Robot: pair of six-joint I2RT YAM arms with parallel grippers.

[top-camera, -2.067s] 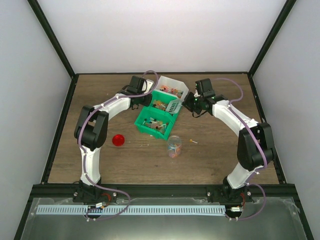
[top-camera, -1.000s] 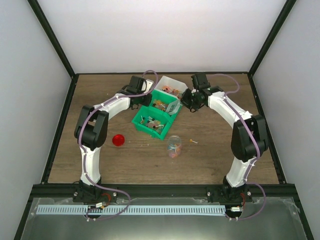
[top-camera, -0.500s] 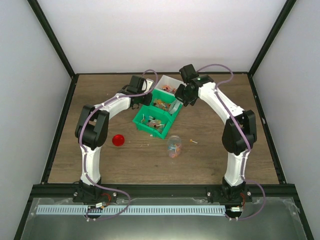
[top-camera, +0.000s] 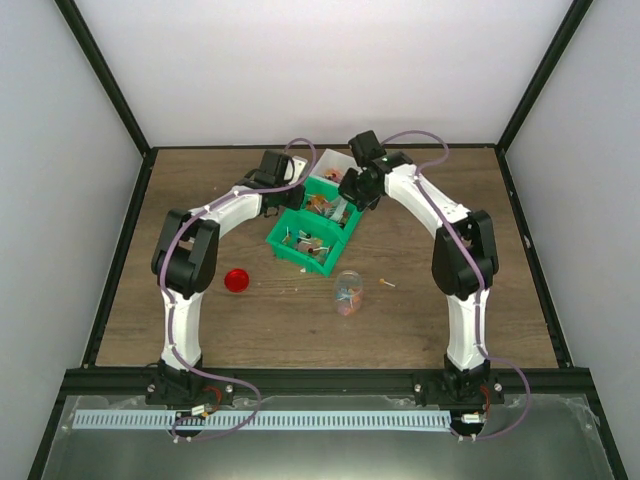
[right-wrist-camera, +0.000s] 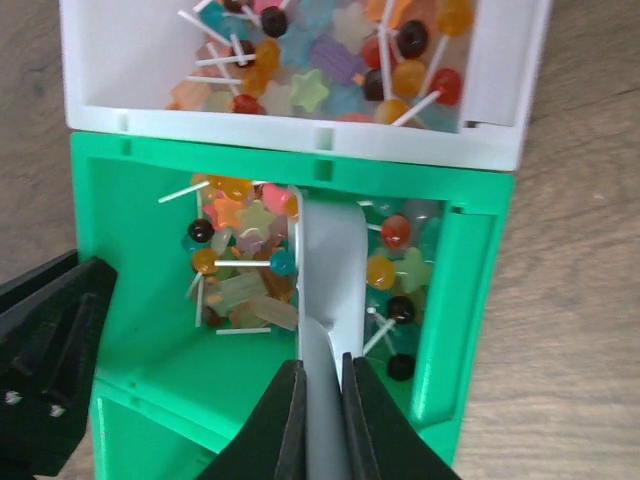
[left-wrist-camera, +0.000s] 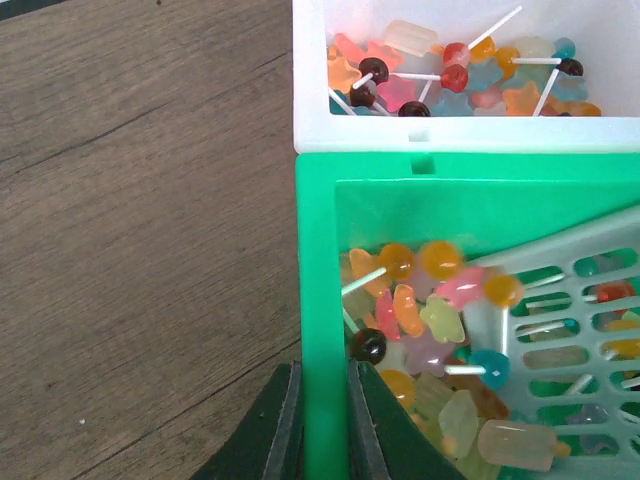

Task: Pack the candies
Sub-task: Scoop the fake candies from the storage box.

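Note:
The candies (left-wrist-camera: 430,310) are small mixed-colour sweets and lollipops heaped in a green bin (left-wrist-camera: 318,300). More candies (left-wrist-camera: 450,75) fill the white bin (left-wrist-camera: 310,100) behind it. My left gripper (left-wrist-camera: 325,400) is shut on the green bin's left wall. My right gripper (right-wrist-camera: 322,400) is shut on the pale scoop's handle (right-wrist-camera: 330,270). The slotted scoop head (left-wrist-camera: 570,300) lies in among the sweets in the green bin (right-wrist-camera: 470,290). In the top view both grippers (top-camera: 290,200) (top-camera: 352,195) meet over the bins.
A second green bin (top-camera: 300,250) adjoins the first on its near side. A small clear jar (top-camera: 348,292) holding a few sweets stands in front of the bins. Its red lid (top-camera: 236,280) lies to the left, and one stray sweet (top-camera: 388,284) lies to the right.
My right arm has swung left and toward the back, carrying the scoop from the bin's right side into the green bin. The left gripper has closed on the wall.

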